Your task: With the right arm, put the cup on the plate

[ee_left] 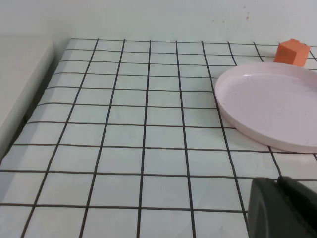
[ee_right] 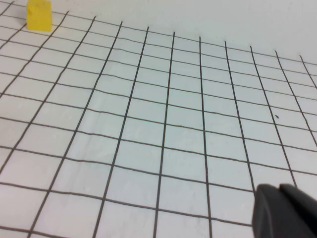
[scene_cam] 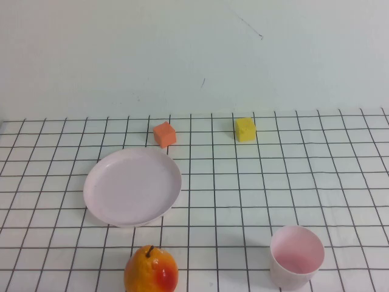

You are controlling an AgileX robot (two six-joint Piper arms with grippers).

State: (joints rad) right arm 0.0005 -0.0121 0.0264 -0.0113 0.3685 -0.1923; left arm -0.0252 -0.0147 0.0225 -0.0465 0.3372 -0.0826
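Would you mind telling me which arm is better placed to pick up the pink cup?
Right: the cup stands upright on the robot's right, the plate on its left. Only a dark edge of each gripper shows.

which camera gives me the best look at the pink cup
The high view: the cup stands upright and empty near the table's front right, well apart from the plate. Neither wrist view shows the cup. Each shows only a dark bit of its own claw, left claw and right claw, over the grid cloth.
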